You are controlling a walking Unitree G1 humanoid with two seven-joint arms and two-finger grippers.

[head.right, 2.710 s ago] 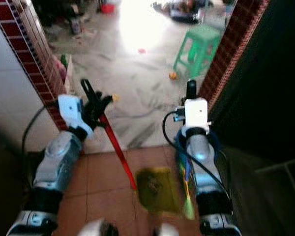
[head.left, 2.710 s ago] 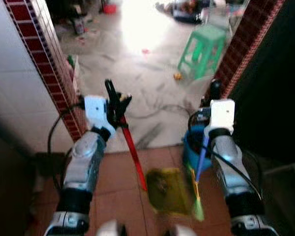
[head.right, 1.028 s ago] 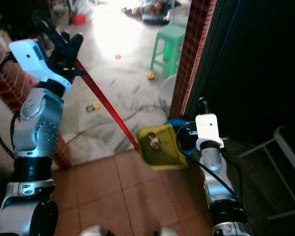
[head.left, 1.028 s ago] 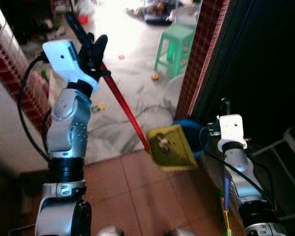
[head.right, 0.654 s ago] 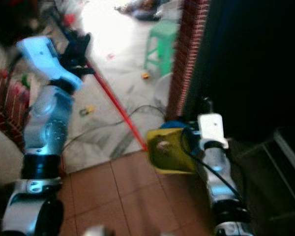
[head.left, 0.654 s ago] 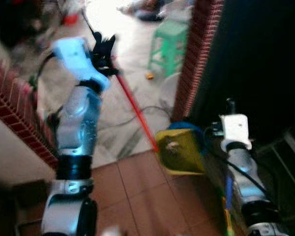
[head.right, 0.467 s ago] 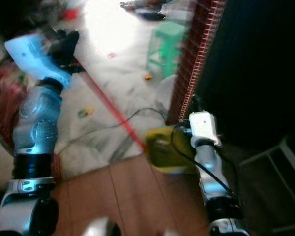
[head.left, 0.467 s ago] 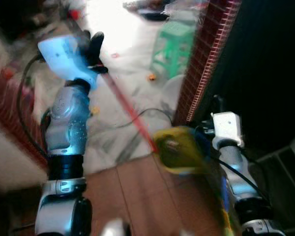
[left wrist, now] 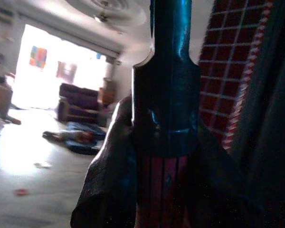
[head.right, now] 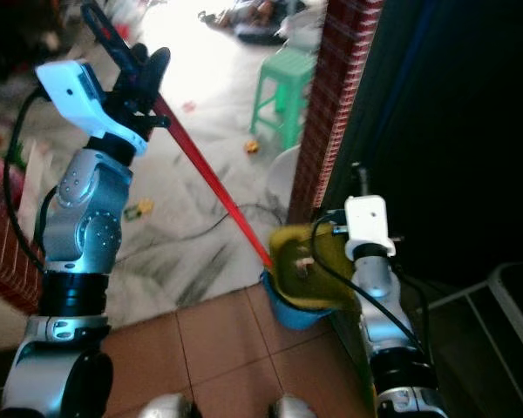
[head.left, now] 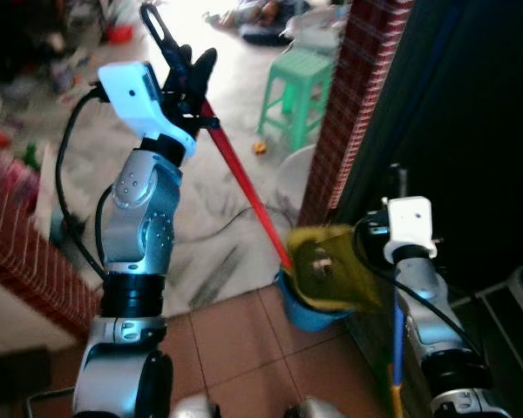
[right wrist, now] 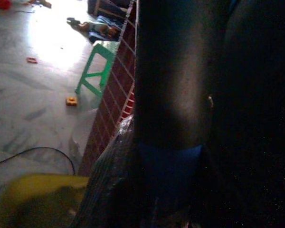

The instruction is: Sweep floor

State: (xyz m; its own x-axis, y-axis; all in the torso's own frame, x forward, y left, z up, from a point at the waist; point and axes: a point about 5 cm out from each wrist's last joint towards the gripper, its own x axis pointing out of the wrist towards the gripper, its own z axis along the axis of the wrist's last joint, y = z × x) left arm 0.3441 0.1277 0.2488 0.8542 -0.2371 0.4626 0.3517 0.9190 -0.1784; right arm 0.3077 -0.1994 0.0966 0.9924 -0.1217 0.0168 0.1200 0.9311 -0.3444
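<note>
A yellow dustpan on a long red handle is held tilted above a blue bucket by the brick pillar; a small bit of debris is seen inside the pan. The handle's upper end is clamped between the closed fingers of the raised left gripper. A blue broom handle is gripped by the right gripper, fingers closed around it, low beside the pillar. A green stool, a dark cable and small scattered litter are noted on the marble floor.
</note>
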